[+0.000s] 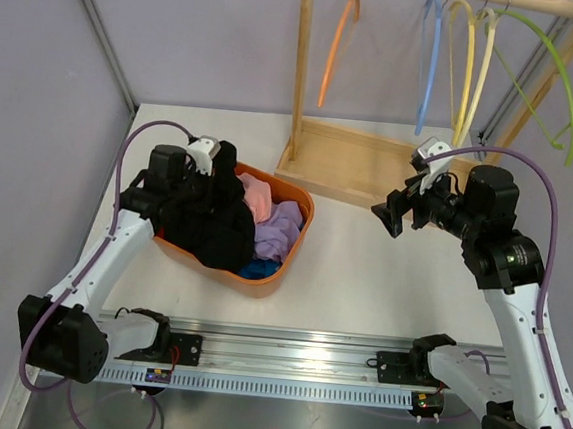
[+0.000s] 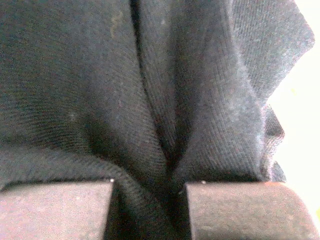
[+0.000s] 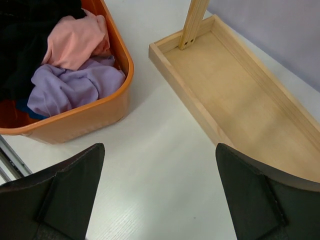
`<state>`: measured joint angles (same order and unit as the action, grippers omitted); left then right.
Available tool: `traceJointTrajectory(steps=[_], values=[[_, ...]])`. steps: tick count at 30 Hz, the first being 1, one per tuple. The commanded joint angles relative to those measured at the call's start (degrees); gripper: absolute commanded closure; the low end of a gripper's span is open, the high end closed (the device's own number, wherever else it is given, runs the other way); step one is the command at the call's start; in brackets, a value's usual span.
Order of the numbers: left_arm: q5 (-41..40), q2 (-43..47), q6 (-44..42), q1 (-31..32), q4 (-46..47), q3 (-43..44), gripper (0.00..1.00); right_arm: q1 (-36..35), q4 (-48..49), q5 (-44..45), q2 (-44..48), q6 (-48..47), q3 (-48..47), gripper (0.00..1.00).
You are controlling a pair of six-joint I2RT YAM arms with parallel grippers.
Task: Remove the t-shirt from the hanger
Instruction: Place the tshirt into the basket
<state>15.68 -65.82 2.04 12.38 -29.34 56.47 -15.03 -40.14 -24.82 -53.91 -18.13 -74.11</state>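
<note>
A robotics lab bench, set up as a test cell rather than a lived-in room. Plain grey-lilac panels (image 1: 212, 37) close off the back and left of the top view, around a bare white table (image 1: 362, 271). An aluminium rail (image 1: 294, 361) runs along the bottom edge, with two robot arms (image 1: 113, 250) bolted to it and purple cables (image 1: 544, 197) looping off them. The props look staged: a wooden rack (image 1: 302, 65) with coloured hangers (image 1: 332, 63) at the upper right, and an orange basket (image 1: 287, 265) of clothes at centre left.

Left tool (image 1: 217, 180), middle left, is pinched tight on the shirt (image 1: 227, 231). Right tool (image 1: 391, 216), middle right, hangs spread wide, arm bent.
</note>
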Motion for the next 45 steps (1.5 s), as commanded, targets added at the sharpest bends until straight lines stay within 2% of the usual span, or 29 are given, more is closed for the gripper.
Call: traceJointTrajectory(steps=[1,4,5,7,8,11,12,15,17,22,28,31,33,34,35,37,38,41,45], values=[[-1.01,-4.20,6.91,-2.88,-2.56,-3.64,1.00,0.61,-0.38,-1.46,0.74,-1.29,2.47,0.00],[1.19,-8.69,10.43,-6.31,-5.11,-4.70,0.99,0.70,-0.99,-2.25,0.48,-1.38,3.35,0.00],[1.89,-11.84,11.57,-7.97,-5.46,-4.96,0.95,0.61,-1.17,-2.43,0.30,-1.38,3.27,0.01],[4.61,-14.41,13.24,-10.52,-5.55,-4.96,0.79,0.70,-1.34,-2.78,-0.05,-1.38,3.18,0.01],[5.49,-15.73,13.60,-11.23,-5.46,-4.88,0.60,0.70,-1.43,-3.04,-0.05,-1.38,3.18,0.01],[6.38,-14.17,14.30,-11.94,-5.72,-3.04,0.37,0.79,-1.78,-3.13,0.03,-1.29,3.09,0.01],[5.33,-11.90,14.48,-11.94,-6.16,-1.29,0.25,0.79,-1.87,-2.87,0.21,-1.38,3.09,0.01],[3.92,-7.76,14.57,-12.12,-8.88,3.97,0.08,1.05,-2.13,-2.52,0.56,-1.38,3.00,0.01],[3.30,-5.56,15.00,-12.21,-10.81,6.80,0.02,1.23,-2.40,-2.34,0.56,-1.47,2.65,0.00],[-0.64,1.38,17.20,-12.21,-13.28,14.27,0.01,1.67,-2.49,-2.08,0.03,-1.47,1.51,0.00],[-6.54,5.87,18.00,-12.21,-15.22,16.92,0.01,1.93,-2.66,-1.64,-0.84,-1.65,0.46,0.01],[-5.32,10.17,17.21,-12.21,-10.42,16.66,0.01,2.02,-2.75,1.16,-1.90,0.28,-0.42,0.01],[-0.49,15.35,17.20,-12.21,-5.58,14.21,0.01,2.10,-1.79,6.67,-3.04,6.13,-1.12,0.01],[0.04,17.20,19.55,-12.21,-1.20,13.33,0.01,2.45,-1.52,8.63,-3.48,8.96,-2.17,0.00],[-0.47,20.52,20.88,-12.21,0.50,12.27,0.01,2.72,-2.22,10.21,-4.27,14.73,-3.23,0.01],[-1.35,23.01,21.77,-12.21,3.14,10.51,0.01,2.63,-2.92,14.08,-6.29,20.30,-6.21,0.00],[-3.01,24.15,21.60,-12.21,2.98,10.33,0.01,2.72,-3.01,15.49,-6.73,25.81,-6.75,0.01],[-5.13,26.35,19.58,-12.21,-0.43,10.77,0.01,2.72,-4.59,22.69,-8.49,32.00,-9.03,0.01],[-6.10,28.29,18.17,-12.21,-5.37,11.47,0.01,2.72,-6.96,30.34,-8.49,30.09,-8.51,0.00]])
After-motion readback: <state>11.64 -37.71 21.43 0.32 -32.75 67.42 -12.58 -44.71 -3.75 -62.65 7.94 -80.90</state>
